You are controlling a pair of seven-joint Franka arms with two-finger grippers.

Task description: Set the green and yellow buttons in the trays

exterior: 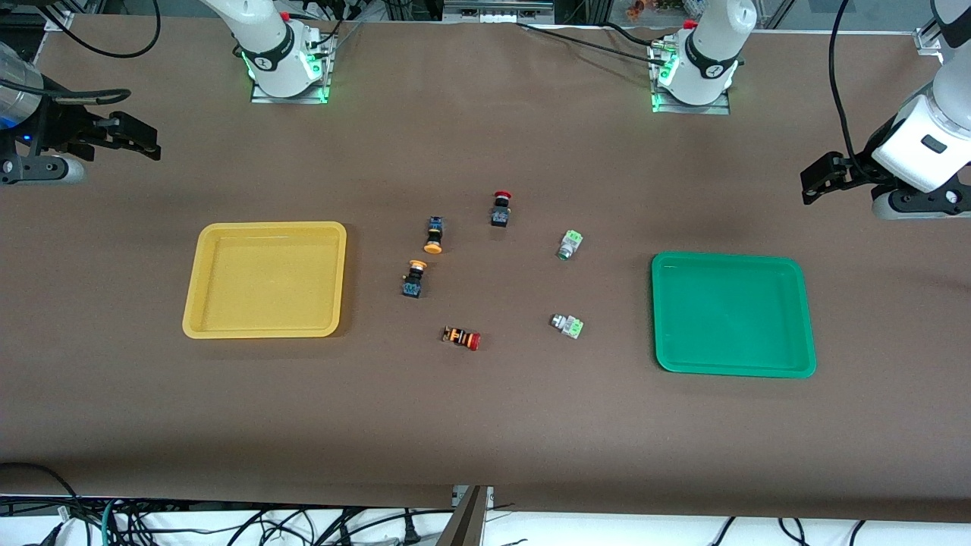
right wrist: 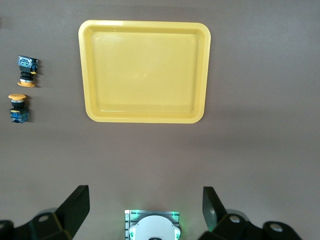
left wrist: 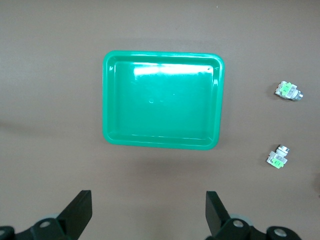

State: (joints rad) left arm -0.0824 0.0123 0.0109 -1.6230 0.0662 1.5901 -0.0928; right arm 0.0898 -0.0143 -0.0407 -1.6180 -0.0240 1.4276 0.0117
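Observation:
Two yellow-capped buttons (exterior: 434,234) (exterior: 413,278) lie mid-table, beside the empty yellow tray (exterior: 265,280). Two pale-green buttons (exterior: 570,245) (exterior: 567,325) lie beside the empty green tray (exterior: 732,315). My right gripper (exterior: 144,140) is open and empty, raised at the right arm's end of the table; its wrist view shows the yellow tray (right wrist: 145,70) and both yellow buttons (right wrist: 26,71) (right wrist: 18,107). My left gripper (exterior: 812,186) is open and empty, raised at the left arm's end; its wrist view shows the green tray (left wrist: 162,105) and both green buttons (left wrist: 288,90) (left wrist: 277,157).
A red-capped black button (exterior: 501,208) lies farther from the front camera than the yellow buttons. A red-capped button with an orange-striped body (exterior: 462,337) lies nearer to it. The right arm's base (right wrist: 152,226) shows between the right gripper's fingers.

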